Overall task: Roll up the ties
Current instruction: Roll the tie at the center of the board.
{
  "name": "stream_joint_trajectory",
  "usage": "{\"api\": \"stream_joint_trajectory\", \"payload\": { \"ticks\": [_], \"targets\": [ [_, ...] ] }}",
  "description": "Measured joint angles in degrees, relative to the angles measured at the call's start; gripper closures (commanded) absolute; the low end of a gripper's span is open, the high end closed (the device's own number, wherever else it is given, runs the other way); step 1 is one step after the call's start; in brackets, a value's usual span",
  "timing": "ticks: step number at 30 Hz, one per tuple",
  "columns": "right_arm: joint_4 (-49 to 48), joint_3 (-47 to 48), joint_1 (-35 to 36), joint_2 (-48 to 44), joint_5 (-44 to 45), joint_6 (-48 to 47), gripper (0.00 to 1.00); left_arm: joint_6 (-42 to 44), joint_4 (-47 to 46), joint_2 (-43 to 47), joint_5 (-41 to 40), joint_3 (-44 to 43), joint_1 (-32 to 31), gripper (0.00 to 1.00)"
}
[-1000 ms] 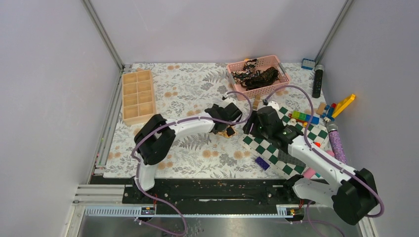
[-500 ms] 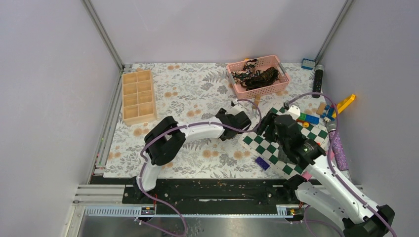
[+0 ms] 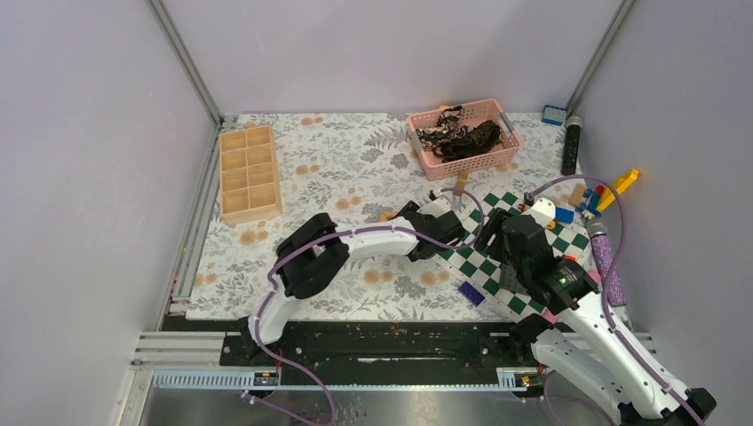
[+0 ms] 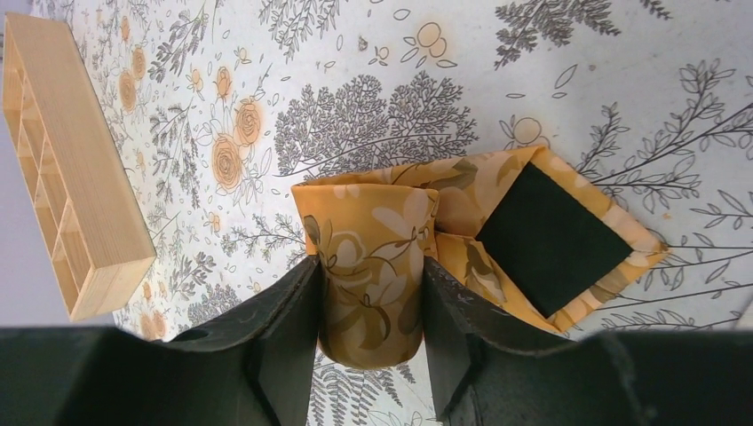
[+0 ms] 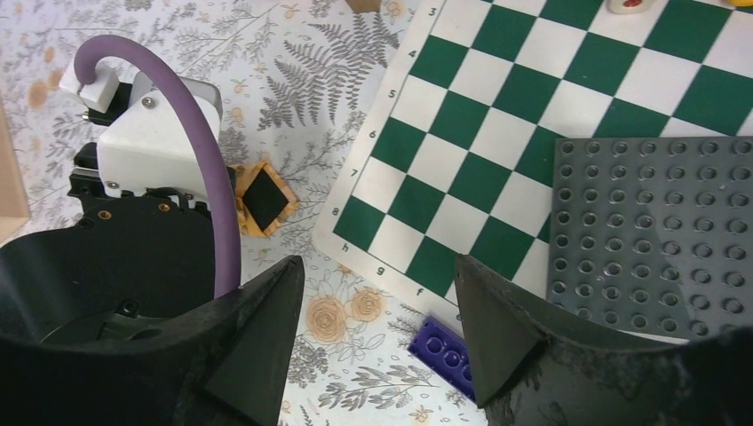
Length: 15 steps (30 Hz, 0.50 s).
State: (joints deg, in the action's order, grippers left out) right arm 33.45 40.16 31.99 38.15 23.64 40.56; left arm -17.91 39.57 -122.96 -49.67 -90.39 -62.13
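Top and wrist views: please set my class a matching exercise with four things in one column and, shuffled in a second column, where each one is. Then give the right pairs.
Things:
1. golden tie
2. dark ties
3. purple brick
4. grey studded plate

Places:
A. lying on the checkered board
B. in the pink basket
C. held in the left gripper
D. on the floral cloth, beside the board

Pairs: 1-C, 2-B, 3-D, 4-A
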Motion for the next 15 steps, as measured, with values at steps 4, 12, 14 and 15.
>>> {"api": "stream_joint_trajectory", "payload": {
  "ticks": [4,12,14,15],
  "targets": [
    [1.4,0.0,-0.2,-0.2,1.0,-0.2,0.29,0.1,1.2,-1.8,-0.1,-1.9,-0.4,0.56],
    [2.1,0.0,-0.2,-0.2,1.4,-0.4,0.28,-0.2,2.3,-2.5,0.4,-2.8,-0.7,0.48],
    [2.1,0.0,-0.2,-0.2,1.4,-0.4,0.28,-0.3,2.5,-2.5,0.7,-2.8,-0.7,0.47],
    [2.1,0.0,-0.2,-0.1,1.4,-0.4,0.28,-0.4,2.6,-2.5,0.9,-2.9,-0.7,0.47]
  ]
}}
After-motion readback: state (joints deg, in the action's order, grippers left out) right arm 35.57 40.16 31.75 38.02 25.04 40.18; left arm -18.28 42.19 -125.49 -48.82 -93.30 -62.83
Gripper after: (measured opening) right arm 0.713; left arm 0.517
